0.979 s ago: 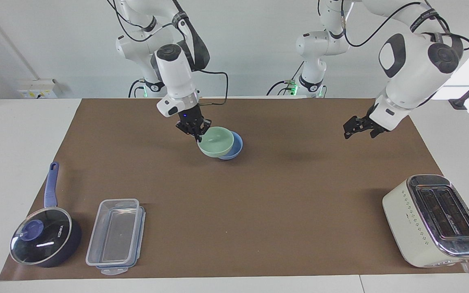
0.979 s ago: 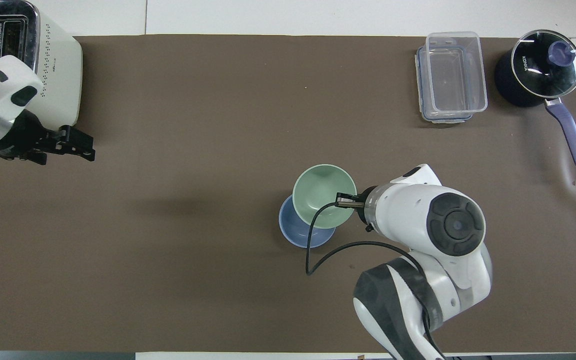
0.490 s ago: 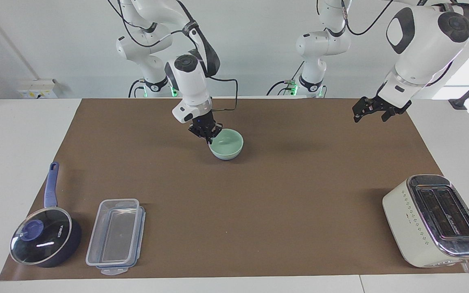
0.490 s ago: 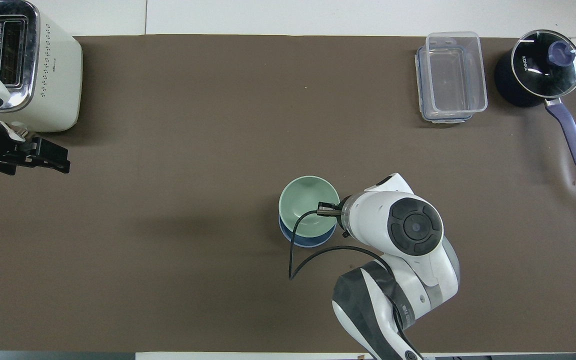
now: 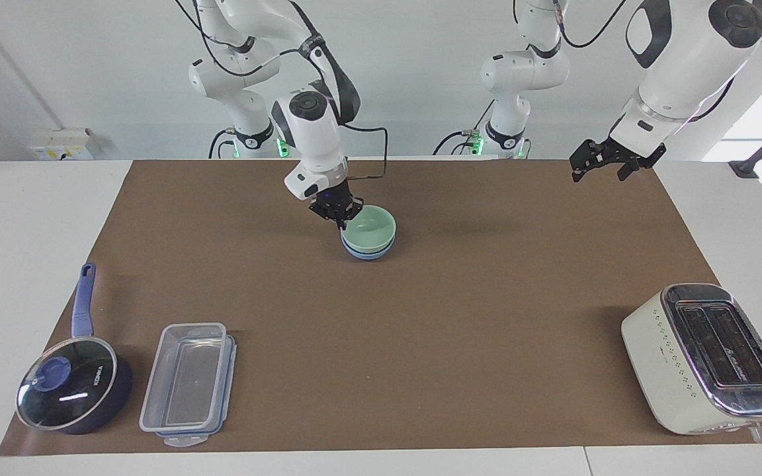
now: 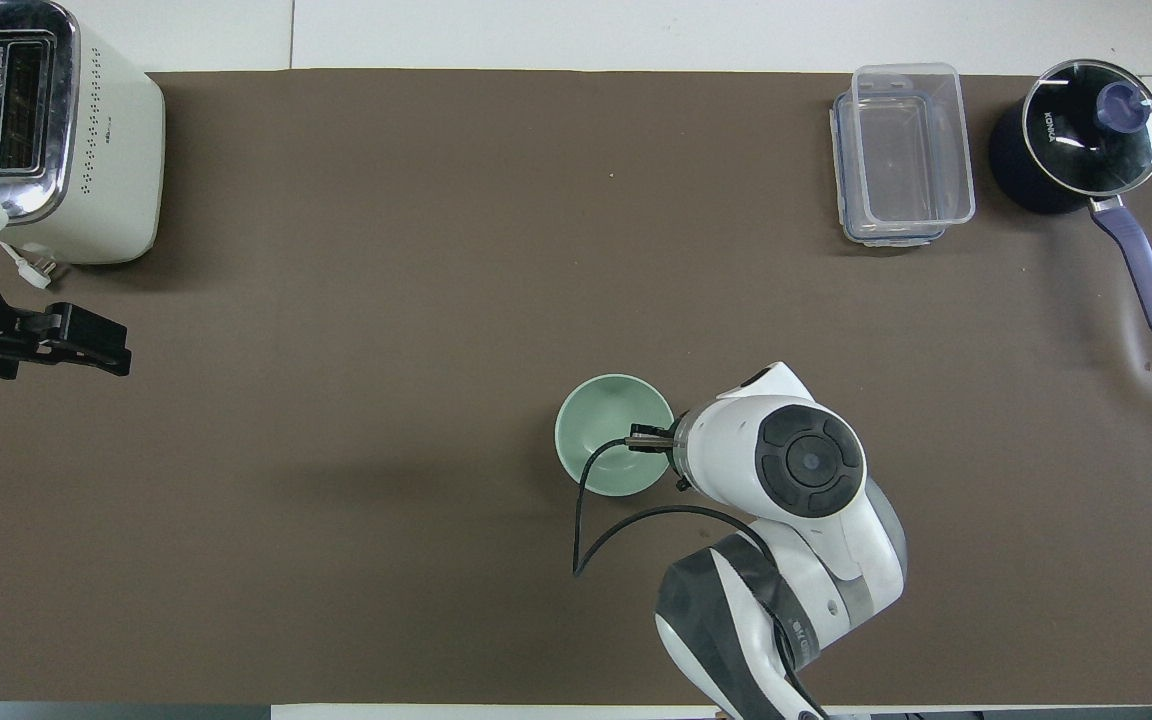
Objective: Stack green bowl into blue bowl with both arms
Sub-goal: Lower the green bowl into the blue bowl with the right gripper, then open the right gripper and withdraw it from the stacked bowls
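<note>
- Placement step in hand — the green bowl (image 5: 369, 229) sits nested in the blue bowl (image 5: 368, 252), with only a blue band showing under the green rim in the facing view. In the overhead view the green bowl (image 6: 614, 449) covers the blue one completely.
- Location of the stack: on the brown mat of the desk (image 5: 421, 317), near the edge closest to the robots and roughly midway between the two arms' ends; in the facing view it lies at about 12 o'clock from the mat's centre.
- Right end effector (image 5: 337, 210): at the green bowl's rim, at about 9 o'clock on the bowl in the facing view, fingers pinched on the rim wall. Judgement: the grip is not yet released.
- Left end effector (image 5: 598, 162): raised over the middle of the mat's side at the left arm's end, fingers spread apart, holding nothing. This arm waits.
- Progress, as a judgement: the stack is essentially made; what remains is release and retreat.
- Next move calls for: opening the right fingers fully before any lift, then rising straight up — a sideways pull could drag the green bowl out or tip the pair.
- Other items — toaster (image 5: 705, 357), clear container (image 5: 188, 382) and saucepan (image 5: 73, 390) — stand well apart from the stack, along the desk edge farthest from the robots.
</note>
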